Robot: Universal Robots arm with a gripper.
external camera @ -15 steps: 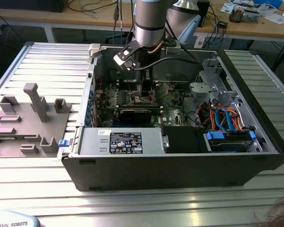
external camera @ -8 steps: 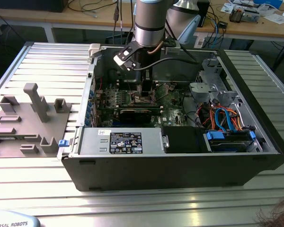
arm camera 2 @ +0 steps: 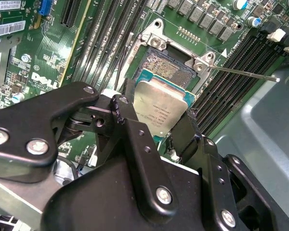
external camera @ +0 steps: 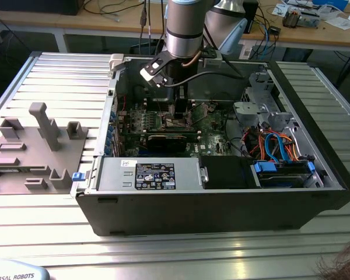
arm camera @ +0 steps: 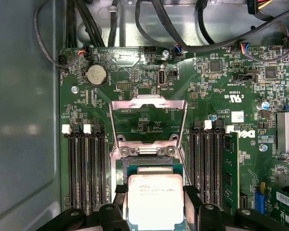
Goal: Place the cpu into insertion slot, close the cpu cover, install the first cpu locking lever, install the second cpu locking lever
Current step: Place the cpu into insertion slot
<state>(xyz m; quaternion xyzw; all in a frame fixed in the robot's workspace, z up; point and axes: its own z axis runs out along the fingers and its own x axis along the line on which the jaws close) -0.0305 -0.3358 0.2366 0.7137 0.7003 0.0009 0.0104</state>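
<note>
- One robot arm [external camera: 184,29] in the exterior view reaches down into an open computer case [external camera: 221,210] lying on a ribbed metal worktop [external camera: 163,251]. Its claw [external camera: 178,112] hangs low over the green circuit board [external camera: 213,131].
- In the second wrist view, the claw [arm camera 2: 158,115] is clamped on the cpu [arm camera 2: 161,103], its black fingers [arm camera 2: 135,130] gripping two opposite edges. The chip sits partly over the insertion slot [arm camera 2: 166,62]; whether they touch is unclear.
- In the first wrist view, the cpu [arm camera: 155,199] overlaps the slot's near edge. The cpu cover [arm camera: 148,103] stands swung open beyond it.
</note>
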